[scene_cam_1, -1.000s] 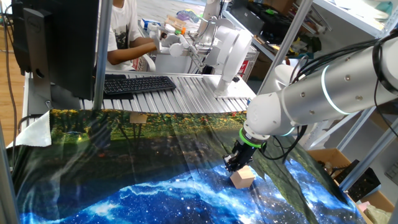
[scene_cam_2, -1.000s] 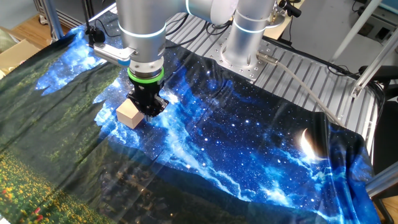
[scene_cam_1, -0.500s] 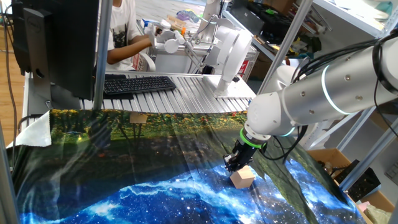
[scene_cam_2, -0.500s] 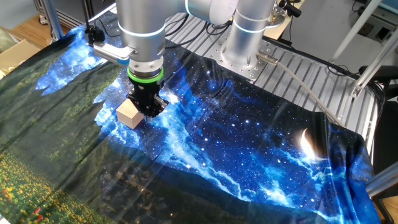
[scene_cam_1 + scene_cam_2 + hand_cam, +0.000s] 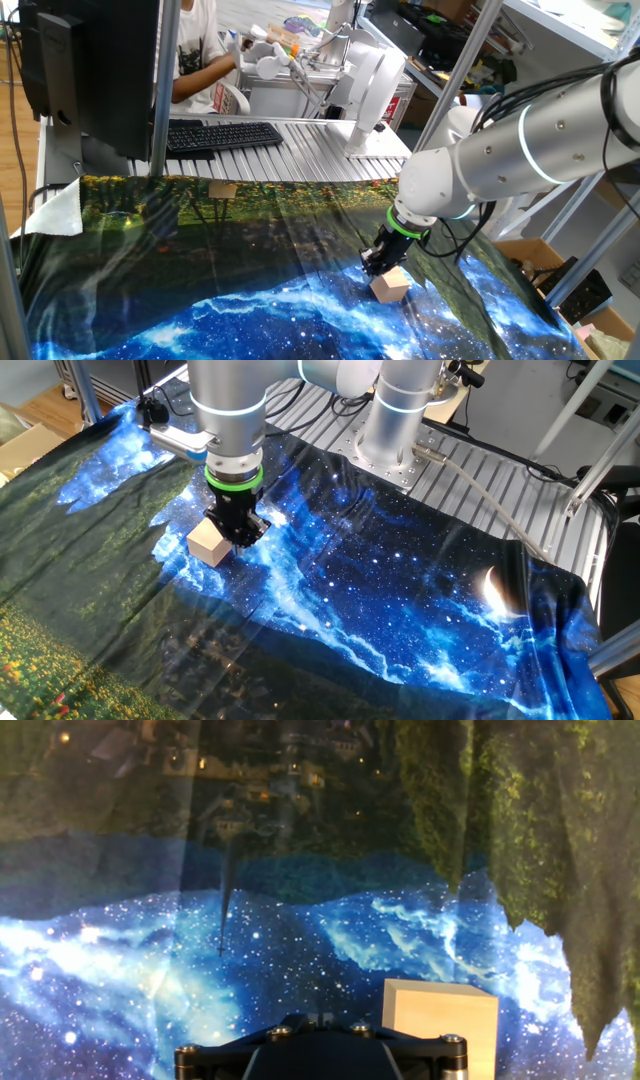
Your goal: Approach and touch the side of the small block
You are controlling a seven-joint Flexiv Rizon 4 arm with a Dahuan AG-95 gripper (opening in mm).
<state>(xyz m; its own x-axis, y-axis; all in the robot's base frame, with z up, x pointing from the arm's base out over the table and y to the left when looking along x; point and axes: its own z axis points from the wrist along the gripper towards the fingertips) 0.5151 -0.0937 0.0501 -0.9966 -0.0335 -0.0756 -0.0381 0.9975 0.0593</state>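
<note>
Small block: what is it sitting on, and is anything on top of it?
The small block rests on the starry blue printed cloth. Its top face is bare. The gripper stands at its side. The cloth hides whatever is beneath; whether they touch is unclear.

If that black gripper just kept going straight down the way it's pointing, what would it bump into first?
Probably the starry blue cloth right under the gripper; the small block sits beside its tip, not beneath it, though depth is unclear.

A starry blue cloth was spread over the desk. A black keyboard and a dark monitor were positioned behind it.
</note>
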